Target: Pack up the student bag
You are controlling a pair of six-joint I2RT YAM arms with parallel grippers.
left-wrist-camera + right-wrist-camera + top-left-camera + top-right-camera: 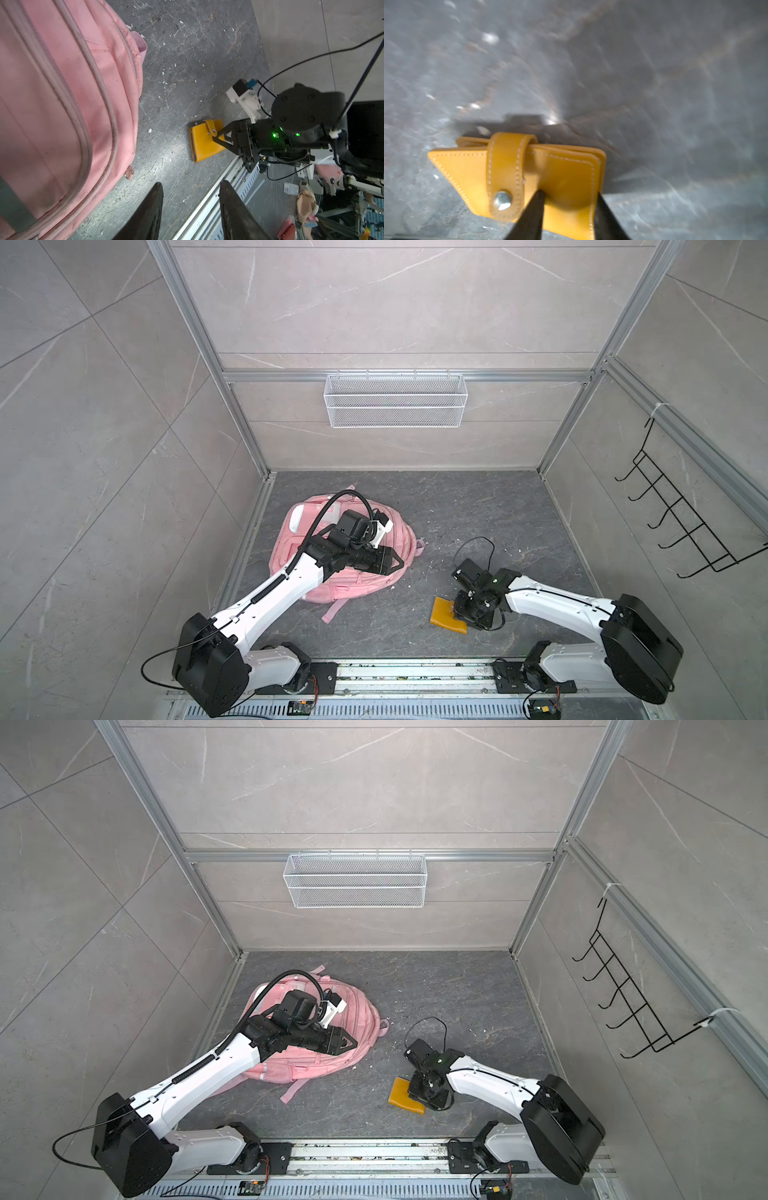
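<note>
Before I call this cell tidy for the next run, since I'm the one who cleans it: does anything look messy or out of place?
White flecks litter the dark floor beside the student bag, like crumbled debris. The bag lies slumped, with one strap trailing loose toward the front. Nothing else stands out.

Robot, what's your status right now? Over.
Left hand open, empty, at pink backpack edge. Right hand open at yellow wallet, on the floor. Nothing between wallet and backpack.

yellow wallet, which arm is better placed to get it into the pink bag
Right. The right gripper is open over the yellow wallet at one edge; the left gripper hangs open by the student bag, away from it.
</note>
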